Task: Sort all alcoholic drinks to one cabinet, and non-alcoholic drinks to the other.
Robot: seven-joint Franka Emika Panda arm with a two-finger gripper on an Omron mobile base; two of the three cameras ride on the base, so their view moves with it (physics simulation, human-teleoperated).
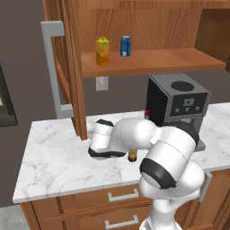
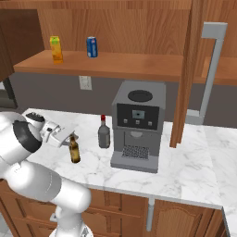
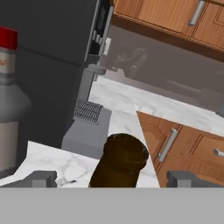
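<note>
A slim brown beer bottle (image 2: 74,151) stands on the marble counter (image 2: 185,171), and its base (image 1: 132,155) shows under my arm. My gripper (image 2: 70,136) is open, with one finger on each side of the bottle's neck. In the hand view the bottle's top (image 3: 121,160) rises between the gripper's (image 3: 113,179) two tips without touching them. The squat grey bottle with a red cap (image 2: 104,133) stands just right of it, beside the coffee machine, and at the left of the hand view (image 3: 8,100). On the open cabinet shelf stand the juice carton (image 1: 102,50) (image 2: 56,49) and the blue can (image 1: 126,46) (image 2: 92,46).
A dark coffee machine (image 1: 177,101) (image 2: 138,122) stands on the counter close to both bottles. An open cabinet door with a long grey handle (image 1: 54,67) (image 2: 210,69) hangs over the counter. Drawers (image 1: 121,196) run below the counter's front edge.
</note>
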